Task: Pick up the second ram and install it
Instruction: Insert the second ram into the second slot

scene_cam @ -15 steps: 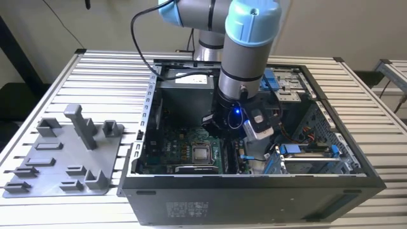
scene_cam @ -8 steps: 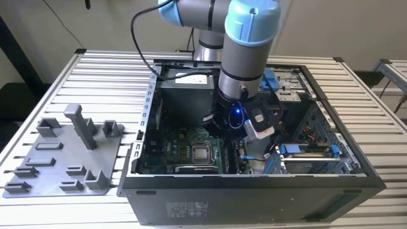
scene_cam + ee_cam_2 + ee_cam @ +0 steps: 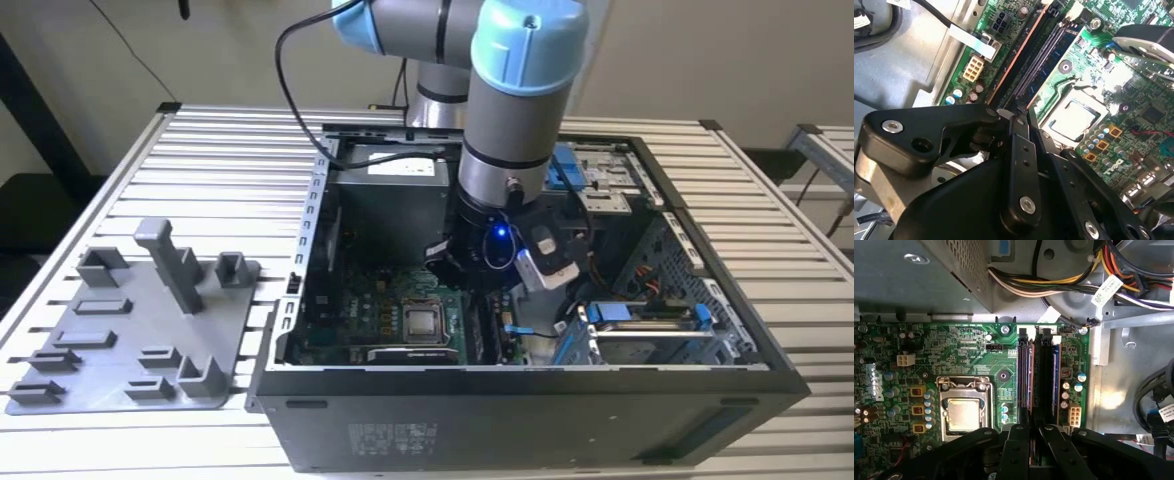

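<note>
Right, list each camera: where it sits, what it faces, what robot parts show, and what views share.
Exterior view: off the arm, looking down into the open computer case; shows the arm.
First wrist view: on the wrist, facing the motherboard squarely; shows the gripper.
Second wrist view: on the wrist, slanted across the board; gripper too.
Shared: both wrist views show the processor chip and memory slots.

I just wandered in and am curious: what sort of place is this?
Probably a robotics lab or test bench for computer assembly: a robot arm reaches into an open computer case on a slatted metal table, beside a grey holder tray.
</note>
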Robot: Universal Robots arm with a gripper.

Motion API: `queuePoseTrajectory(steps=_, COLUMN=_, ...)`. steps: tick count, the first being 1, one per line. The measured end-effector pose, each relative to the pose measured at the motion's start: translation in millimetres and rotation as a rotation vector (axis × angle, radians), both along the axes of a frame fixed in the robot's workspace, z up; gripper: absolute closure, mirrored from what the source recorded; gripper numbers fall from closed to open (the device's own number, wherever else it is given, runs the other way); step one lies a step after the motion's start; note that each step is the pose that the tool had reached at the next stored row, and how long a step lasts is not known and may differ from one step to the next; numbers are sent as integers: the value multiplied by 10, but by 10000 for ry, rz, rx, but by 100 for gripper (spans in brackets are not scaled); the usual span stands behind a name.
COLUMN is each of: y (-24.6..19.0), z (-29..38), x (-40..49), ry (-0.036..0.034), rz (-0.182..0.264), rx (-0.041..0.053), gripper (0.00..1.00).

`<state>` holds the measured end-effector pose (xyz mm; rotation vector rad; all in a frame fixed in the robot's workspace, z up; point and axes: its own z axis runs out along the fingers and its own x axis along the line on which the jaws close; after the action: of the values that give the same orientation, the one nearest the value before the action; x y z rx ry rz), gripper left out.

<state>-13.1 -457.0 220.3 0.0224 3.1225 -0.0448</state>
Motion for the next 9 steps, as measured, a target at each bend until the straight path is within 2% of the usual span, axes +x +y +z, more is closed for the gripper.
queuePoseTrajectory(steps=9, y=0, z=-28, x=0, ry=-3, rz=80, rx=-2, gripper=86)
